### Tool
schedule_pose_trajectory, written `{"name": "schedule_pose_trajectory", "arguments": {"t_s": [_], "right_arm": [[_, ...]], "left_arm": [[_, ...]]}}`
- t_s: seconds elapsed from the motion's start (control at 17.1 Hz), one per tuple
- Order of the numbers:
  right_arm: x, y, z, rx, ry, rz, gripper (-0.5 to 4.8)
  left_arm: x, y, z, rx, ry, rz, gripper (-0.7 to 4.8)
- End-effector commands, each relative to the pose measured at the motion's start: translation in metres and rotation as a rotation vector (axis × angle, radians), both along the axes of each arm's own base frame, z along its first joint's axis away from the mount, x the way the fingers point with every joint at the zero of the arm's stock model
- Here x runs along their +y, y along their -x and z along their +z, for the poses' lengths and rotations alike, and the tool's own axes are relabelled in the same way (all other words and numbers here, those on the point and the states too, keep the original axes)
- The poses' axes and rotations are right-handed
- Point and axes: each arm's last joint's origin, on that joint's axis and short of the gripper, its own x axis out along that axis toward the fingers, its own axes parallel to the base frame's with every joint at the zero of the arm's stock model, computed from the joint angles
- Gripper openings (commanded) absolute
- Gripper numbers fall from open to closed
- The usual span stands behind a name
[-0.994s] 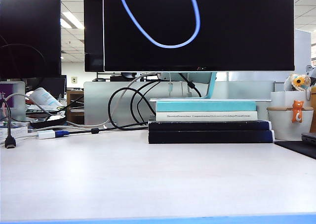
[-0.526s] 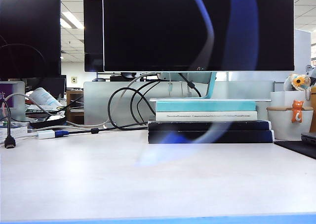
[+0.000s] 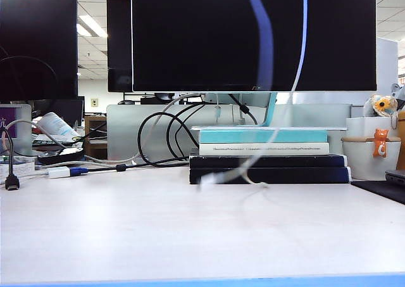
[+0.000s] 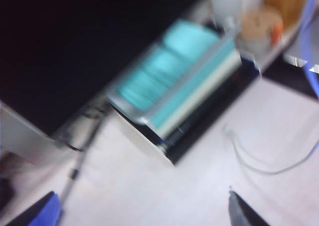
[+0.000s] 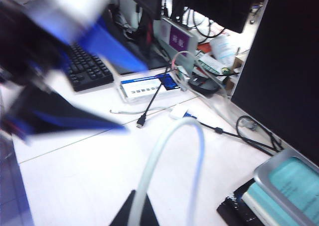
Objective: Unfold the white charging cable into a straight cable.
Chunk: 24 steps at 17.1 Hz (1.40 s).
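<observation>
Between the right gripper's [image 5: 133, 206] clenched tips, the white charging cable [image 5: 167, 158] loops upward; the left wrist view shows its free end on the table [image 4: 149, 196] beyond the wide-open left gripper [image 4: 144, 213].

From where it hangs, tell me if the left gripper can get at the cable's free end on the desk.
Probably yes: the left gripper is open above bare desk, and the white charging cable lies unobstructed nearby.
</observation>
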Motion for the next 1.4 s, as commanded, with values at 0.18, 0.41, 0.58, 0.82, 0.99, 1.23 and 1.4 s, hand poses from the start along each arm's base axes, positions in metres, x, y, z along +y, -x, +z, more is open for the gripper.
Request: {"name": "schedule_pose_trajectory", "arguments": {"t_s": [0.18, 0.41, 0.58, 0.82, 0.99, 1.23, 1.4], "right_arm": [[0.027, -0.014, -0.015, 0.065, 0.038, 0.096, -0.06], [0.064, -0.025, -0.013, 0.010, -0.032, 0.190, -0.06], [0.081, -0.027, 0.005, -0.017, -0.057, 0.237, -0.06], [0.076, -0.032, -0.033, 0.149, 0.337, 0.080, -0.06], [0.053, -0.044, -0.041, 0.225, 0.444, -0.102, -0.06], [0.037, -0.064, -0.054, 0.327, 0.512, -0.346, 4.79], [0.029, -0.068, -0.053, 0.231, 0.619, -0.611, 4.79]], "left_arm": [[0.036, 0.038, 0.027, -0.107, 0.080, 0.047, 4.79], [0.054, 0.054, 0.022, -0.047, 0.016, 0.138, 4.79], [0.058, 0.059, 0.014, 0.028, -0.031, 0.150, 4.79], [0.061, 0.062, 0.014, 0.021, -0.030, 0.149, 4.79], [0.061, 0.062, 0.014, 0.023, -0.029, 0.145, 4.79], [0.060, 0.062, 0.014, 0.029, -0.030, 0.137, 4.79], [0.060, 0.062, 0.014, 0.030, -0.029, 0.136, 4.79]]}}
